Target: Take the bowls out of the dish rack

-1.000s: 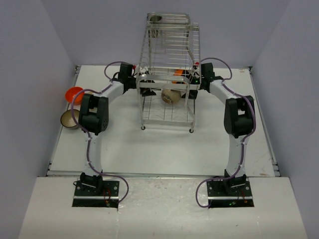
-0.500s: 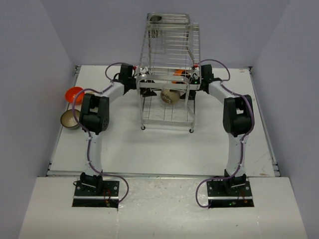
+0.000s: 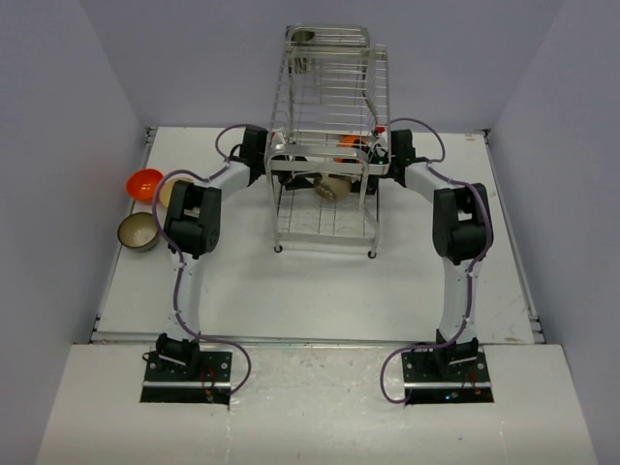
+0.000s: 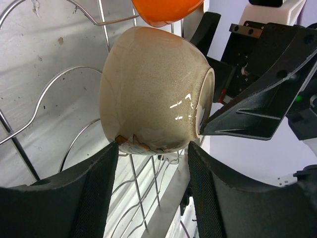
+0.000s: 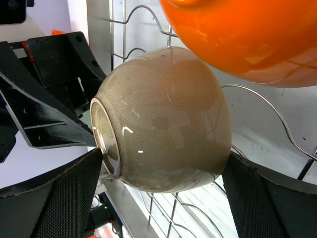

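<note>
White table [image 3: 320, 291], viewed from above and behind both arm bases. Near left edge, on bare tabletop: brown-olive bowl [image 3: 139, 232]; just beyond it, orange bowl [image 3: 145, 181], both outside dish rack [image 3: 325, 221]. In rack's lower tier, tipped on its side among the wires: cream-beige bowl [image 4: 148, 89]. Reaching in from left: left gripper [image 4: 153, 151], jaws spread about bowl's flank, firm hold or mere contact impossible to tell. From right: right gripper [image 5: 163, 156], jaws wide, straddling same bowl. Farther back in same tier: second orange bowl [image 5: 247, 34].
</note>
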### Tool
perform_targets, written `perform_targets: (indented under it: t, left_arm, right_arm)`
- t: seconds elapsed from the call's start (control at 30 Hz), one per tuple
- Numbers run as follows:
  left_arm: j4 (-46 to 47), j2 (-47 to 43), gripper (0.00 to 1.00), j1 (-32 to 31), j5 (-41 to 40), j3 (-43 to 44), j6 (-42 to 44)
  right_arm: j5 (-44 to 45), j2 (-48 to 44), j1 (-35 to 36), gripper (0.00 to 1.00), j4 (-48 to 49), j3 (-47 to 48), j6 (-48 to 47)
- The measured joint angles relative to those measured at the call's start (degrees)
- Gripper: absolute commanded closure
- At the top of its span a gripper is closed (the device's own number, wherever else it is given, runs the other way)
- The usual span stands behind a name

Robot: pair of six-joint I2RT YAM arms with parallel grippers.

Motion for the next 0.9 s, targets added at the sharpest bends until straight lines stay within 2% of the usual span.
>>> perform_targets:
  t: [0.23, 0.8, 0.9]
  left_arm:
    - [0.37, 0.09, 0.4, -0.02, 0.09, 0.02, 0.04]
    - [0.46, 0.09, 0.4, -0.09, 0.39, 0.02, -0.17]
    - [0.48, 0.09, 0.4, -0.13, 0.42, 0.02, -0.2]
  right_arm:
    - [0.15, -1.88, -0.02, 0.01, 4.33, -3.56, 0.52]
    - [1.11, -6.4, -0.44, 0.01, 2.75, -3.98, 0.52]
    - [0.76, -6.4, -0.33, 0.04, 2.75, -4.04, 0.61]
